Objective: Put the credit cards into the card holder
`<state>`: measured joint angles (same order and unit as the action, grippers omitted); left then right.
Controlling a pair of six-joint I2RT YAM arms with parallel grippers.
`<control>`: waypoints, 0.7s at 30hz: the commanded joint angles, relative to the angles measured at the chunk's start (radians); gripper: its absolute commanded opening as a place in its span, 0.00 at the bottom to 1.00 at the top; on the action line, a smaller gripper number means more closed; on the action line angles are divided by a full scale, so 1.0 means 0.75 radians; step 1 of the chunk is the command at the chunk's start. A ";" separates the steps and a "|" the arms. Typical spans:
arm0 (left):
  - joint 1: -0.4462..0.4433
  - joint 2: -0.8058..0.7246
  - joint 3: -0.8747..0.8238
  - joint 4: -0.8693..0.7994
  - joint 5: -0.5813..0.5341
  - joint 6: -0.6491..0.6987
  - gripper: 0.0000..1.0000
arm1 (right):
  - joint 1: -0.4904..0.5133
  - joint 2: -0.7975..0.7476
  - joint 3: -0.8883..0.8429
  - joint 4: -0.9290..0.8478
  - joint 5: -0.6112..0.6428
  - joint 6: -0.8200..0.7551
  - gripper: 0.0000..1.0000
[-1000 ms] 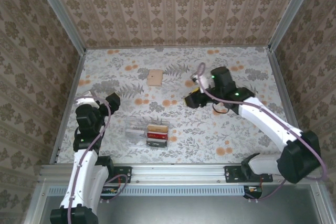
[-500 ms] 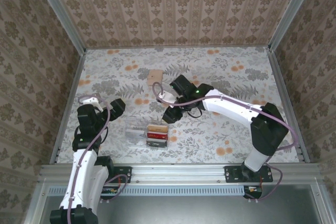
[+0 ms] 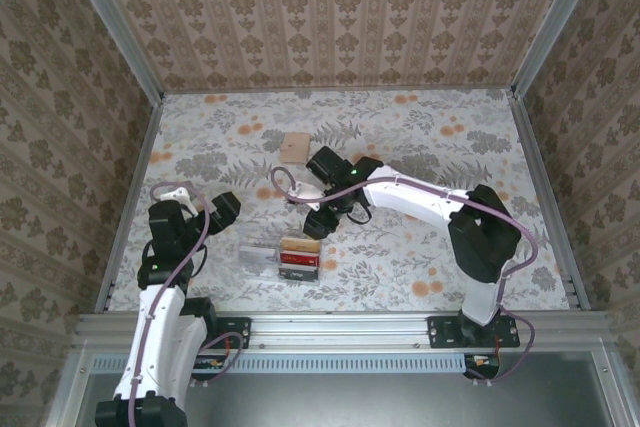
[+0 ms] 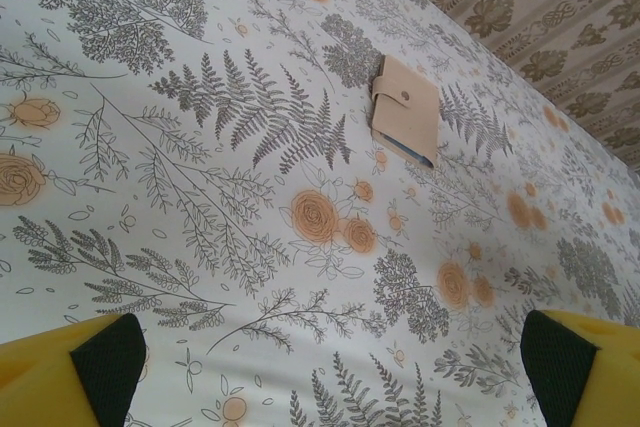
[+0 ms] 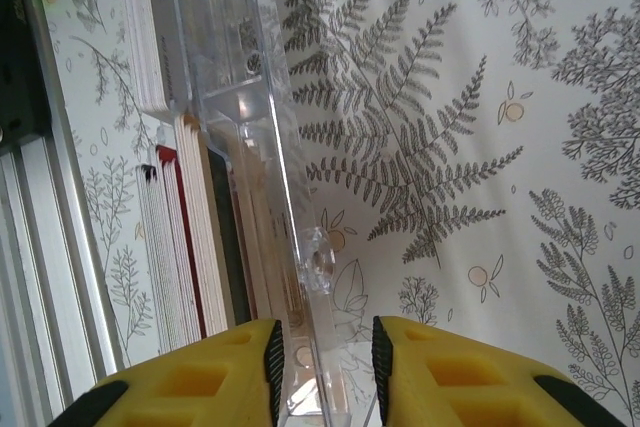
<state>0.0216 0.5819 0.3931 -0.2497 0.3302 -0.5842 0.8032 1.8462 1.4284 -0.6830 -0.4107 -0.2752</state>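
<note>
The tan card holder (image 3: 295, 147) lies flat and shut at the back middle of the table, its snap facing up (image 4: 405, 107). The credit cards, orange-tan (image 3: 300, 245), red (image 3: 299, 259) and dark (image 3: 298, 272), stand in a clear plastic tray (image 3: 262, 252) near the front. My right gripper (image 3: 318, 219) hangs over the tray's far right end. Its jaws (image 5: 322, 357) are narrowed but open, astride the tray's clear wall (image 5: 250, 67), with the card edges (image 5: 200, 237) just to the left. My left gripper (image 3: 215, 205) is wide open above bare table, facing the holder (image 4: 330, 377).
The right arm (image 3: 420, 197) stretches across the middle of the table from the right. Raised metal rails (image 3: 135, 197) border the table on the left, right and front. Patterned walls close it in behind.
The right arm has swung from the back right across to the tray's far end, and its jaws have narrowed. The left arm has shifted only slightly.
</note>
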 commanded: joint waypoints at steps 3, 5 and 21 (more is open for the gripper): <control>0.008 -0.020 0.034 -0.031 0.032 -0.002 1.00 | 0.012 0.060 0.073 -0.092 0.004 -0.062 0.30; 0.008 -0.020 0.036 -0.032 0.037 0.000 1.00 | 0.011 0.067 0.073 -0.092 0.010 -0.075 0.28; 0.008 -0.017 0.049 -0.033 0.058 0.008 1.00 | 0.033 0.107 0.114 -0.117 0.024 -0.148 0.14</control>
<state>0.0216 0.5804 0.3954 -0.2573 0.3531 -0.5838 0.8192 1.9011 1.4815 -0.7425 -0.4072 -0.3630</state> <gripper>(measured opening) 0.992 0.146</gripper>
